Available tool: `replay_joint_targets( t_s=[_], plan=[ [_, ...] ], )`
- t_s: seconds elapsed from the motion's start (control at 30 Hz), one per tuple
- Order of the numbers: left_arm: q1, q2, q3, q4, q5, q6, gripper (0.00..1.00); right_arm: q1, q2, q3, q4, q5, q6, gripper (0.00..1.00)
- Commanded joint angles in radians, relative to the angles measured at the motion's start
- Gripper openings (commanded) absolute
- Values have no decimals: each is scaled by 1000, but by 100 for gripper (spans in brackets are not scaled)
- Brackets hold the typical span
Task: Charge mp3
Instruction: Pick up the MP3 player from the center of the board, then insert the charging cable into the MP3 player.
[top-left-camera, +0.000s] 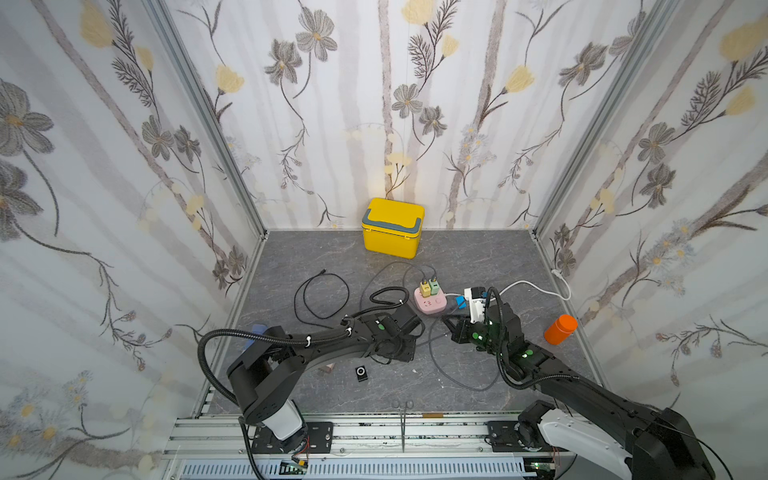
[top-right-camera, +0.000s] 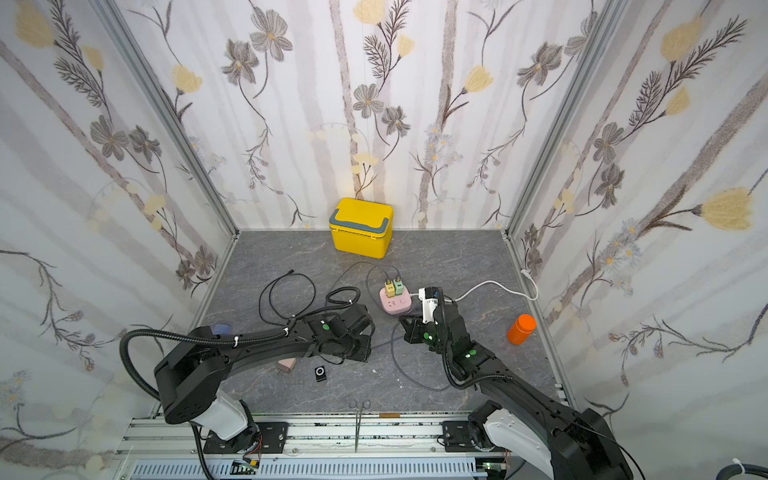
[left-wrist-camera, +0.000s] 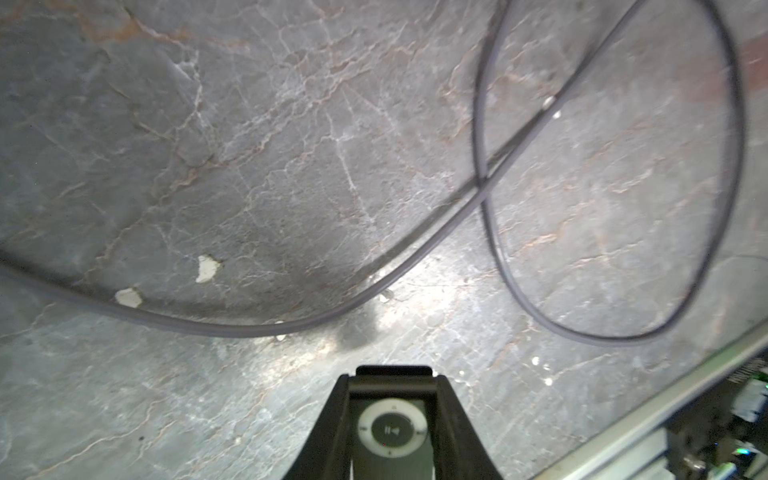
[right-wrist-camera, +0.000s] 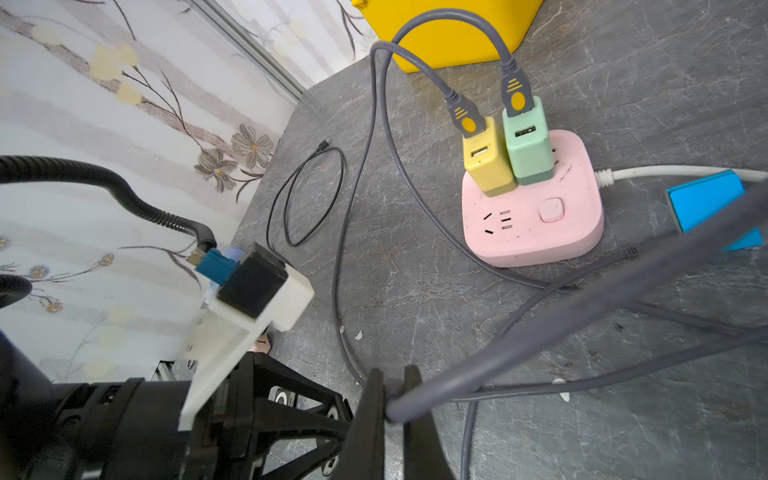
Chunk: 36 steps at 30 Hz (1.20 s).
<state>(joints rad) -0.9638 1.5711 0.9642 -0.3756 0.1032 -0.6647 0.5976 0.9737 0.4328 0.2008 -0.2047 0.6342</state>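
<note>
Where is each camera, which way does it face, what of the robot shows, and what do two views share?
Both top views: above the front edge, looking down on the table; left arm and right arm show.
Left wrist: low, facing a grey cable loop; its jaws grip the mp3 player.
Right wrist: facing the pink power strip; its jaws pinch grey cable; left arm shows.
Shared: mp3 player, left wrist and top views.

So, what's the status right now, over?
Left gripper shut on mp3 player. Right gripper shut on grey cable. Not plugged in yet. Slack loops lie between them.
</note>
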Motion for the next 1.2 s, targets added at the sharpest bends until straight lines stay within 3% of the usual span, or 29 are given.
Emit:
replay_joint_targets(
  t_s=[0.0,0.13,0.27,0.37,0.53,0.77,0.9,1.17],
  plan=[
    [13,-81,-21,152,37,-48,13,39,-19,-8,41,53,-7,0],
    [49,-247,-68,201,4,-42,13,114,-21,11,49,140,0,0],
    [66,-472,-143,253,-160,11,14,179,-26,58,72,229,13,0],
    [122,-562,-186,280,-140,25,14,211,-16,97,100,273,-2,0],
    [196,-556,-162,225,-90,81,14,261,25,177,120,309,-46,0],
    [321,-497,-98,281,88,147,14,266,66,269,101,365,-73,0],
    [349,-462,-58,346,186,175,14,269,89,302,116,354,-81,0],
    [368,-402,-19,376,235,115,14,279,124,295,273,279,-79,0]
  ],
)
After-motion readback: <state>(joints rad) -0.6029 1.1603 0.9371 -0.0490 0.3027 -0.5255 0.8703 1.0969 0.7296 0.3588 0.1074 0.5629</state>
